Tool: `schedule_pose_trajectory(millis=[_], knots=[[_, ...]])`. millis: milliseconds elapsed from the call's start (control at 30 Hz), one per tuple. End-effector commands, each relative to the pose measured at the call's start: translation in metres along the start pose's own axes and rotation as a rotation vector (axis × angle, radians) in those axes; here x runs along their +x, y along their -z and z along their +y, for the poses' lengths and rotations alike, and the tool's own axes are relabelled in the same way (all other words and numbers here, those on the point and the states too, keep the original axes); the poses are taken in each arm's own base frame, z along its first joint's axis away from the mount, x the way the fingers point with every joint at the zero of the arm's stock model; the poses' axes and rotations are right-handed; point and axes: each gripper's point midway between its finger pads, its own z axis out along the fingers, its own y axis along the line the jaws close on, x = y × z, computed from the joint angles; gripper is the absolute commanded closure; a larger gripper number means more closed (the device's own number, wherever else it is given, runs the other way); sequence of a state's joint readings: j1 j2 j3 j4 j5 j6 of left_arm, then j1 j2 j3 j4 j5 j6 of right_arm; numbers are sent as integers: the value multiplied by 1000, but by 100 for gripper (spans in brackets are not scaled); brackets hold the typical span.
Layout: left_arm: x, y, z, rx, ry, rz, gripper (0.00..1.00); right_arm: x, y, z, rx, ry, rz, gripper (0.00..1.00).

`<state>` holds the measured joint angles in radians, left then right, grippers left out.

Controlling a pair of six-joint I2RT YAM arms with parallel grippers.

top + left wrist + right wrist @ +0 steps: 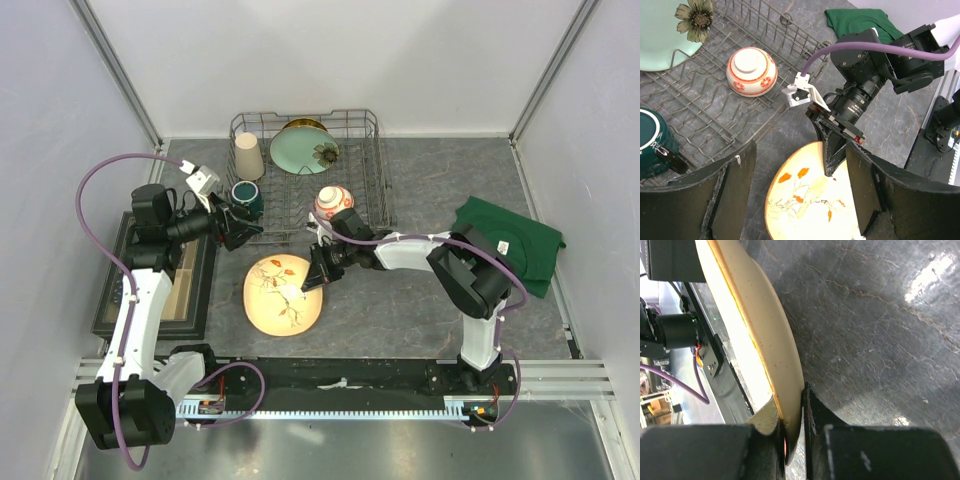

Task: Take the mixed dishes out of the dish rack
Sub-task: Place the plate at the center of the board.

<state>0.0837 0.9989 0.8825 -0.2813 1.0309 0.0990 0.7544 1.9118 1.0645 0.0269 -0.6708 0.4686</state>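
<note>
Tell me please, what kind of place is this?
Probably a robot test cell staged as a kitchen counter: white panel walls enclose a stone-look table, a dish rack stands on it, and a mounting rail runs along the near edge.

Desk (400,310) right of the cream floral plate (283,293) is bare up to the green cloth (510,245), the widest lane. Front of the dish rack (378,185) is blocked: the plate, the right pincer (305,288) clamped on its rim, forearm across. Left side tight: dark-framed tray (195,285) along the edge, left pincer (238,225) spread wide just beside the dark green mug (247,197). Rack middle is reachable from above, between mug and red-and-white patterned bowl (333,202).
</note>
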Motion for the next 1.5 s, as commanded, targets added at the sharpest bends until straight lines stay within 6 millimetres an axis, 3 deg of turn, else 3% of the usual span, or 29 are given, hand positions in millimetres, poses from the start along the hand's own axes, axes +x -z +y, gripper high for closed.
schedule_pose_trajectory(millis=[0, 367, 800, 1467], knots=[[-5, 3, -4, 11, -46, -24, 21, -10, 3, 6, 4, 22, -86, 100], [-5, 3, -5, 11, -42, -23, 21, 2, -9, 20, -58, -29, -82, 100], [2, 4, -6, 9, -45, -18, 21, 10, -11, 18, -30, 4, -83, 73], [3, 5, -8, 13, -51, -19, 21, 8, -6, 4, 69, 92, -68, 55]])
